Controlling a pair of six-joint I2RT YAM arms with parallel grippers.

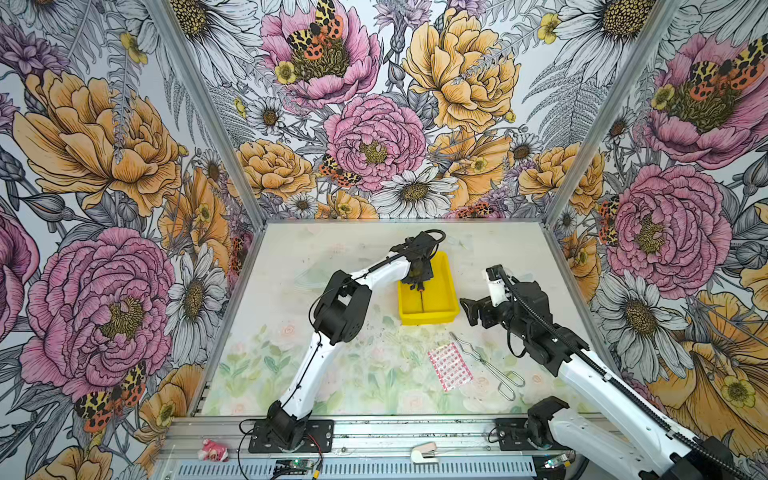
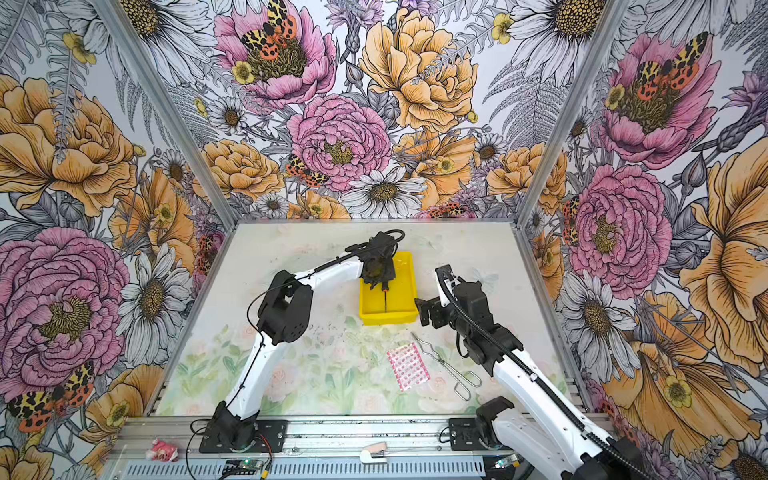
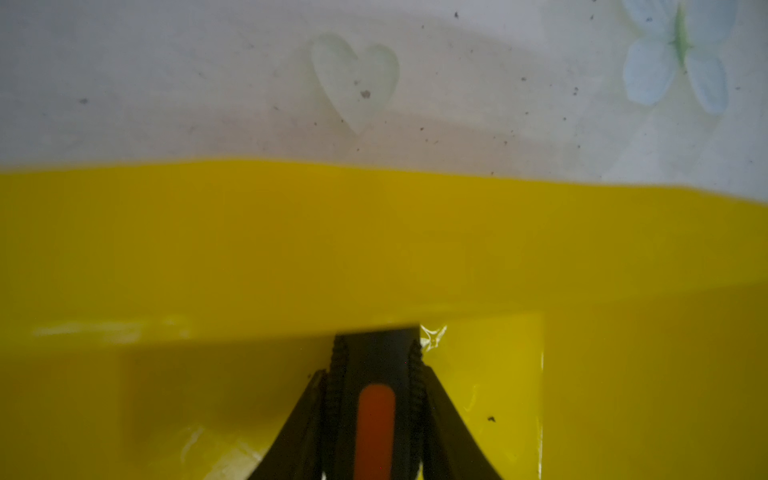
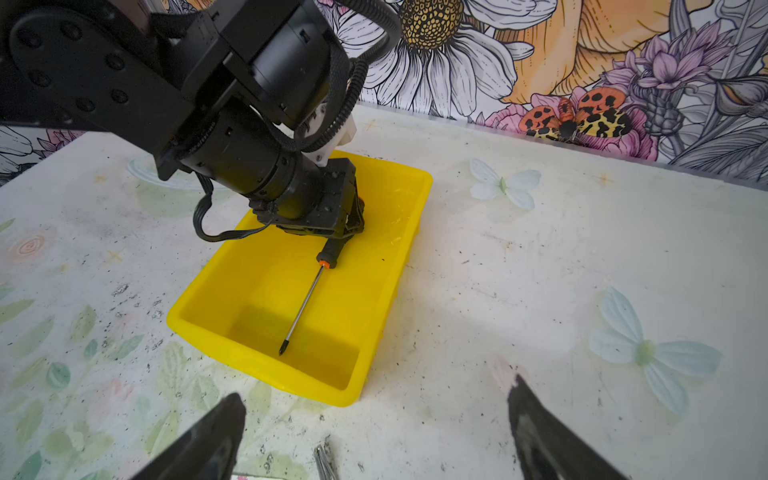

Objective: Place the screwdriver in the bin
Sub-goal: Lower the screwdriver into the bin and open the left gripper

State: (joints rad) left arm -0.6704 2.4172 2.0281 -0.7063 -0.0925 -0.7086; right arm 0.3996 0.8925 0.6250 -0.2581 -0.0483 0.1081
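Observation:
The yellow bin (image 1: 441, 286) (image 2: 405, 286) (image 4: 365, 291) sits at mid-table. Inside it, lengthwise, is the screwdriver (image 1: 423, 301) (image 2: 386, 298) (image 4: 305, 303), with its dark tip near the front wall. My left gripper (image 1: 419, 286) (image 2: 382, 285) (image 4: 345, 237) reaches down into the bin. Its fingers press both ribbed sides of the black-and-orange handle (image 3: 376, 415). In the left wrist view the gripper (image 3: 374, 370) faces the bin's far wall (image 3: 374, 249). My right gripper (image 1: 465, 311) (image 2: 420, 311) (image 4: 376, 390) hovers open and empty just right of the bin's front corner.
Silver wire tongs (image 1: 486, 361) (image 2: 444, 361) (image 4: 324, 461) and a pink-dotted packet (image 1: 450, 365) (image 2: 407, 365) lie in front of the bin, under the right arm. A stapler (image 1: 424, 452) and a pink item (image 1: 214, 450) rest on the front rail.

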